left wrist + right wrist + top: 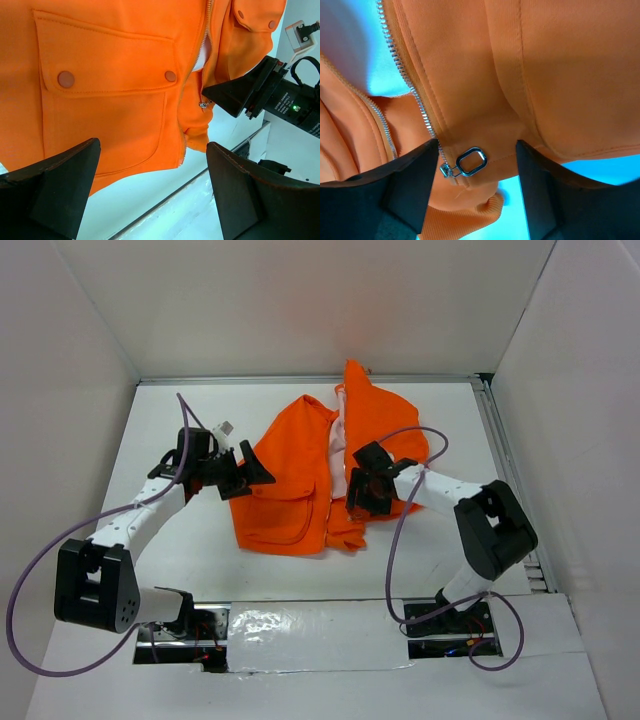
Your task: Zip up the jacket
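Right wrist view: the right gripper [476,148] has its jaws spread, one finger on each side of the lower front edge of the jacket [560,75]. The metal zipper pull [471,161] lies between them, not visibly pinched. The jacket lies on the white table [460,420], its front fully unzipped. The left gripper [152,147] is wide apart, well above the pocketed panel, holding nothing.

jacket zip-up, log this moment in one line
jacket: front unzipped | zipper pull: near bottom hem | right gripper: open, jaws either side of pull | left gripper: open, empty
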Available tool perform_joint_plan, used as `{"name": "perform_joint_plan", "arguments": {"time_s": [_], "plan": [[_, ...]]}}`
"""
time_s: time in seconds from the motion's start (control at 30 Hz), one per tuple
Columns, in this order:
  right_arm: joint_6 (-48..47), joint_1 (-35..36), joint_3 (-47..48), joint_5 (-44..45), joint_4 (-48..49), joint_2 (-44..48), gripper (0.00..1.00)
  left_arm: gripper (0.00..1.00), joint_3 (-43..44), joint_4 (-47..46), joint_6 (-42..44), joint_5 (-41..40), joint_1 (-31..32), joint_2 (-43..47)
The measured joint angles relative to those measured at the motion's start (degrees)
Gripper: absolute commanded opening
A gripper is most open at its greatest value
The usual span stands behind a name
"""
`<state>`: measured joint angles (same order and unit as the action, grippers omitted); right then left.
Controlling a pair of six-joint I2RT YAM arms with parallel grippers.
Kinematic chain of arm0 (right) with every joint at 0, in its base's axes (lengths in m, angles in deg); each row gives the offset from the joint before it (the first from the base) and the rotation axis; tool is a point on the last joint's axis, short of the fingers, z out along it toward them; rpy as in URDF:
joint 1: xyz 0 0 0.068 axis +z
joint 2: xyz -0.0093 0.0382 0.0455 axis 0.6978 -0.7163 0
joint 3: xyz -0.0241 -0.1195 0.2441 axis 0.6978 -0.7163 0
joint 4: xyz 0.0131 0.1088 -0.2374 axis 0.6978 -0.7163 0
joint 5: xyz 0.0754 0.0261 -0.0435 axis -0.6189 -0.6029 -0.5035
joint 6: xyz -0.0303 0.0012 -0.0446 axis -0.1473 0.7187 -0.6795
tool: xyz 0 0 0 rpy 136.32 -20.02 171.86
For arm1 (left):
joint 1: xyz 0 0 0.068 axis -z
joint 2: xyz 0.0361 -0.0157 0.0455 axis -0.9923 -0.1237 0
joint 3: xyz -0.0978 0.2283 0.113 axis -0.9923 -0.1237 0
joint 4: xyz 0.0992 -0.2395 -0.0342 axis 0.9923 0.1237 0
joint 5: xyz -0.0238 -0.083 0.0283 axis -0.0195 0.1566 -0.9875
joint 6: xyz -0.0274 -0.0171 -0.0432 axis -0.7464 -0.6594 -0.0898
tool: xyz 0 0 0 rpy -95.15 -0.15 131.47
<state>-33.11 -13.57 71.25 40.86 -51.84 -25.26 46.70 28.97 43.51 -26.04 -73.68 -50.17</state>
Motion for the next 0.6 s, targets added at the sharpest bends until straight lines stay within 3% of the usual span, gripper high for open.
{"name": "perform_joint_plan", "arguments": {"time_s": [0.07,0.17,0.4,0.47,0.5,0.6], "plan": [[1.1,0.7,0.1,0.8,-0.3,-0.2,0.78,0.99,0.0,0.2,0.1,-0.3,0.1,0.0],[1.9,2.2,0.6,2.0,-0.8,-0.4,0.75,0.99,0.0,0.3,0.1,-0.8,0.2,0.0],[4.5,3.9,3.3,5.5,-2.0,-4.8,0.44,0.99,0.0,0.4,0.2,-1.2,0.3,0.0],[4.9,3.9,3.3,6.4,-2.4,-5.2,0.33,0.99,0.0,0.5,0.2,-1.4,0.3,0.0],[5.0,3.9,3.3,6.8,-2.6,-5.2,0.23,0.99,0.0,0.5,0.2,-1.4,0.3,0.0],[4.9,4.0,3.3,7.8,-2.6,-4.9,0.14,0.99,0.0,0.4,0.2,-1.3,0.3,0.0]]}}
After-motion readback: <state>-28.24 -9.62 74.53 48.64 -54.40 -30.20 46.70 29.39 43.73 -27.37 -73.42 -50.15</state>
